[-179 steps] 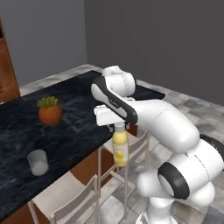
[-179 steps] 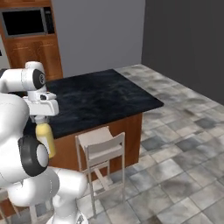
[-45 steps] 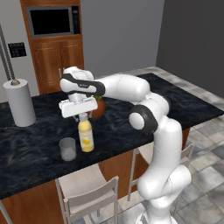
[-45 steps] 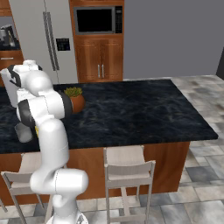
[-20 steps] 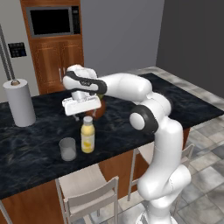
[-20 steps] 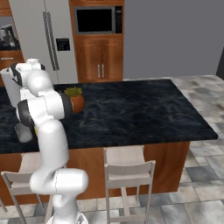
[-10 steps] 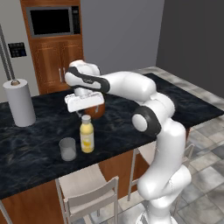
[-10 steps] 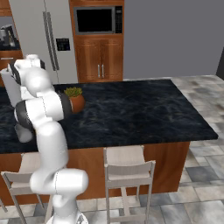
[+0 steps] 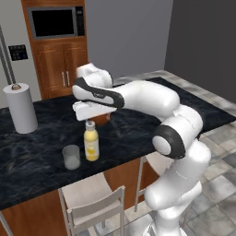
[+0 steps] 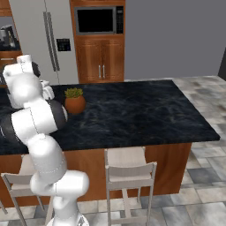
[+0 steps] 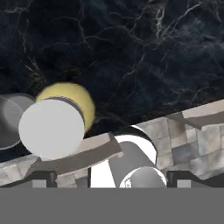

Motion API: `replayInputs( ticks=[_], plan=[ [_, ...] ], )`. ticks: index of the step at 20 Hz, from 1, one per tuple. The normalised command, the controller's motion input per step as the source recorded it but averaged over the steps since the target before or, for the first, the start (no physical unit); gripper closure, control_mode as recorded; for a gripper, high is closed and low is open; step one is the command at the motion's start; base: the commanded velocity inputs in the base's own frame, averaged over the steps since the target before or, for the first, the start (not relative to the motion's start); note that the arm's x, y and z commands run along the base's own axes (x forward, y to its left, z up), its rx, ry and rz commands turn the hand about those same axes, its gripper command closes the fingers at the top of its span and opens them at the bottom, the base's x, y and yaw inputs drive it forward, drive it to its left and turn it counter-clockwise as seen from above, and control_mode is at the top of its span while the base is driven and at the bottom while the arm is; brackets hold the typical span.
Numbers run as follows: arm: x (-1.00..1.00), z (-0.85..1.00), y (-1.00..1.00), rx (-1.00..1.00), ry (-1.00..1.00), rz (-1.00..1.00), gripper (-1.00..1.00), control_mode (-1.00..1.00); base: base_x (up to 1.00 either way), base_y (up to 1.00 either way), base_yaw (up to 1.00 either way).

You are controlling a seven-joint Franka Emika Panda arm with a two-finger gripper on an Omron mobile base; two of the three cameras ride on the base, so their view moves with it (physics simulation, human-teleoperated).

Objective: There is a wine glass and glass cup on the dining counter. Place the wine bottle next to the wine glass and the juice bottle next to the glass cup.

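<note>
Jaws are spread wide with nothing between them, and the two-finger gripper [image 9: 88, 119] hangs right above the small rounded juice bottle of pale yellow liquid with its whitish-grey screw cap [image 9: 91, 142], so my read is that the bottle has been set down and let go. In the hand view the two dark fingertips [image 11: 43, 178] sit at about 7 and 5 o'clock along the bottom, with the round flat cap [image 11: 51, 128] off toward 9 o'clock and the yellow shoulder bulging out behind it. The bottle stands upright on the long black marbled stone dining counter [image 9: 138, 124], just beside the short straight-sided translucent greyish glass cup [image 9: 71, 156], which sits at roughly 8 o'clock from it in the left base view, close but not touching as far as I can tell. That pairing is exactly what the task wants for the juice, so that half looks done to me. The stone top looks glossy and hard with pale veining, the tumbler smooth and see-through, the bottle plump with a plain cap. Further out at 10 o'clock there's a tall white paper-towel roll [image 9: 20, 109], and a small green plant in a round terracotta pot [image 10: 74, 101] sits behind the hand.
</note>
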Motion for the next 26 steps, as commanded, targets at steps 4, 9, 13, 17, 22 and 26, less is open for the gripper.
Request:
replayInputs(
  ticks=[4, 9, 13, 17, 22, 26],
  plan=[
    [-0.65, 0.0, -0.31, 0.07, -0.32, -0.07, -1.0, -1.0, 0.0, 0.0, 0.0],
    [-0.61, 0.08, -0.35, 0.18, -0.17, -0.1, -1.0, -1.0, 0.0, 0.0, 0.0],
    [-0.58, 0.13, -0.44, 0.22, 0.0, -0.08, -1.0, -1.0, 0.0, 0.0, 0.0],
    [-0.57, 0.16, -0.42, 0.2, 0.0, -0.07, -1.0, -1.0, 0.0, 0.0, 0.0],
    [-0.49, 0.14, -0.21, 0.03, 0.03, -0.01, -1.0, -1.0, 0.0, 0.0, 0.0],
    [-0.39, 0.04, -0.04, 0.0, 0.05, 0.0, -1.0, -1.0, 0.0, 0.0, 0.0]
  ],
)
